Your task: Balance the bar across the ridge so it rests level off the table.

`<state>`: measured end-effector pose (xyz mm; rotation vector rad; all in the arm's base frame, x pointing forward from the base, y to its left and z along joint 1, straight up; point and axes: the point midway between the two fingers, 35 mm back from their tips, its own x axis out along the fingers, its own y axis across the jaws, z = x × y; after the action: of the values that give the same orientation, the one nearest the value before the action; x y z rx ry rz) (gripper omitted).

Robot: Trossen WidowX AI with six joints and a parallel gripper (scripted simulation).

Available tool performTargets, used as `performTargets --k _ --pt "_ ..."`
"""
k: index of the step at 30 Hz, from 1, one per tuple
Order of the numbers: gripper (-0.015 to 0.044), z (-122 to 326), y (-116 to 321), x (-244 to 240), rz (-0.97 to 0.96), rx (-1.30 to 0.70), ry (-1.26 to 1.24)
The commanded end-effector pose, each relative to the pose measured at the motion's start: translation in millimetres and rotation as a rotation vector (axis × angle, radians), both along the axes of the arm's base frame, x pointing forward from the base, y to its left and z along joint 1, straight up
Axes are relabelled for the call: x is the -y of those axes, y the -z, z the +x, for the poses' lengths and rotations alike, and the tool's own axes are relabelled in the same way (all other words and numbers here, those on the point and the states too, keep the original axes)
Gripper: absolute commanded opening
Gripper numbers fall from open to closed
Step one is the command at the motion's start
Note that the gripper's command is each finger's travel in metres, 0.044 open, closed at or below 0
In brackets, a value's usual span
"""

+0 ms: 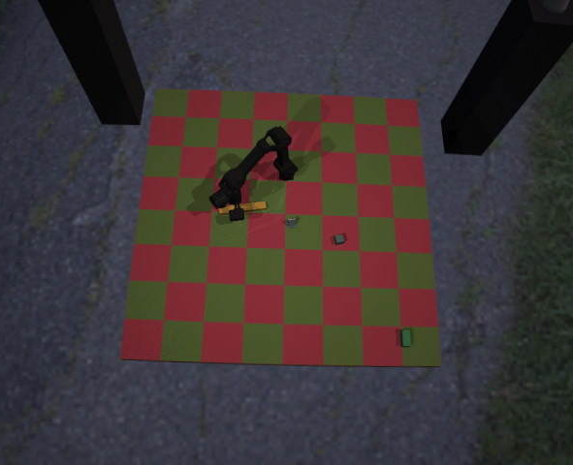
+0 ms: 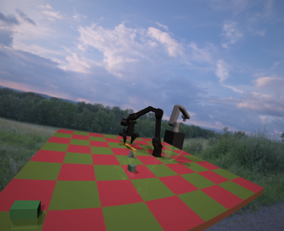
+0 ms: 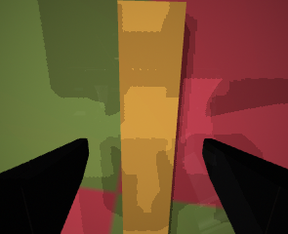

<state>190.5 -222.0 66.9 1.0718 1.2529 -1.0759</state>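
The orange-yellow bar [image 1: 256, 205] [image 2: 131, 147] [image 3: 149, 114] lies flat on the checkered table. The ridge, a small grey wedge [image 1: 291, 222] [image 2: 130, 154], stands on the table a little to the right of the bar in the top view, apart from it. My gripper [image 2: 128, 143] [image 3: 145, 145] points down over the bar and is open, with nothing held. In the wrist view one finger is on each side of the bar, with a gap on both sides. The gripper hides part of the bar in the top view.
A small grey-green cube [image 1: 338, 238] [image 2: 131, 168] sits beyond the ridge. A green block [image 1: 406, 337] [image 2: 25, 210] lies near a table corner. Dark pedestals [image 1: 101, 75] [image 1: 496, 84] stand off the table, one with a grey arm [image 2: 175, 116] on it in the exterior view.
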Motion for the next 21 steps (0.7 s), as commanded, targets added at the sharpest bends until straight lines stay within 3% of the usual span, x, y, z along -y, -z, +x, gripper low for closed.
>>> performTargets --k 1,21 --pt "0.0315 -1.2 8.2 -0.7 0.005 -0.008 0.005" --pt "0.0315 -1.3 20.4 -0.7 0.005 -0.008 0.005"
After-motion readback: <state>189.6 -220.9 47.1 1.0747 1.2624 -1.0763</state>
